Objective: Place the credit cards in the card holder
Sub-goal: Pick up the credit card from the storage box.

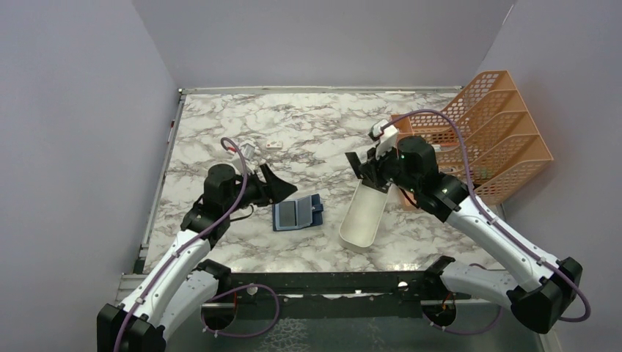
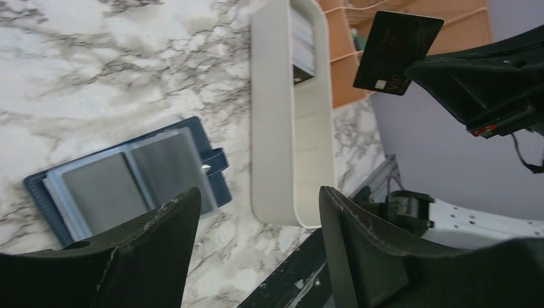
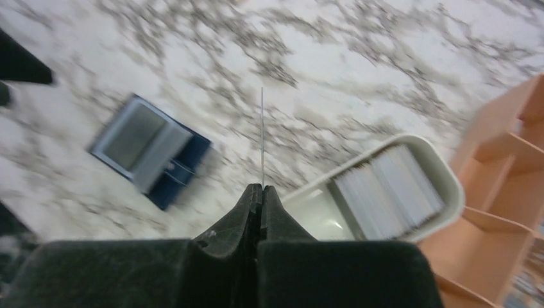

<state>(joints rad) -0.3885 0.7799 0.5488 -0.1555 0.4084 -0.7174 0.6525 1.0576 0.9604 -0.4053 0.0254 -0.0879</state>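
The navy card holder lies open on the marble, its pale inner slots facing up, also seen in the left wrist view and the right wrist view. My right gripper is shut on one dark credit card, held in the air above the far end of the white tray; from its own camera the card shows edge-on as a thin line. More cards stand stacked in that tray. My left gripper hovers open and empty just left of the holder.
An orange mesh file rack stands at the right, just behind the tray. A tiny white block lies on the marble behind my left arm. The table's dark front edge runs close to the tray's near end.
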